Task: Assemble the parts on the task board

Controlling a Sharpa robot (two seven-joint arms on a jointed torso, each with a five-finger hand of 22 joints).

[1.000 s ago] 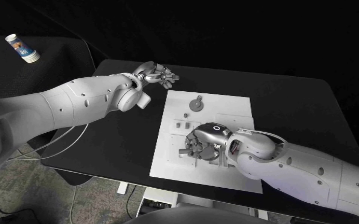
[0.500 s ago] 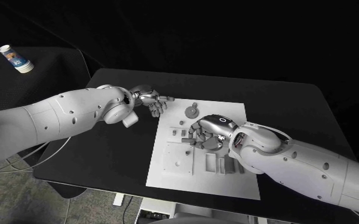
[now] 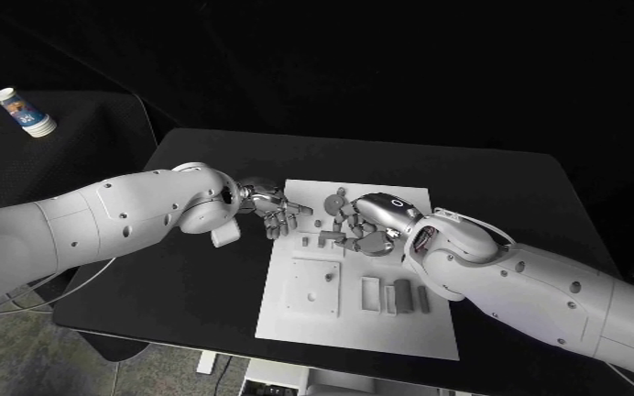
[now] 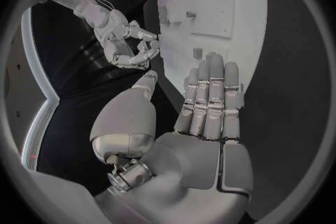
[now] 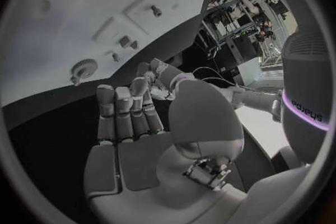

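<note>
Matte black table (image 3: 515, 194), smooth, rounded corners, dark room all round with black backdrop. Task board (image 3: 323, 318) is a flat white rectangular plate in the middle of the table, with shallow rectangular recesses and low raised blocks moulded in. Near end of it has a square plate (image 3: 314, 285) and four narrow parts side by side. Far end has a round grey gear-like disc (image 3: 335, 200) with a small tab, lying flat just beside the right hand, plus a few small grey parts (image 3: 313, 239) standing between the two hands; too small to tell their shapes.

Left hand (image 3: 272, 210) glossy silver metal, segmented, sits at the board's left edge, fingers stretched out flat and close together over the board, nothing held; left wrist view shows the fingers (image 4: 210, 98) straight and side by side. Right hand (image 3: 359, 228) same silver finish, over the board's far middle, fingers (image 5: 127, 112) curled and held together in the right wrist view, thumb bent across, nothing in it. Hands near each other, not touching.

Arms are smooth white plastic shells with small dark screw holes. Small white cup stack (image 3: 26, 111) with blue print off to the far left, print unreadable
</note>
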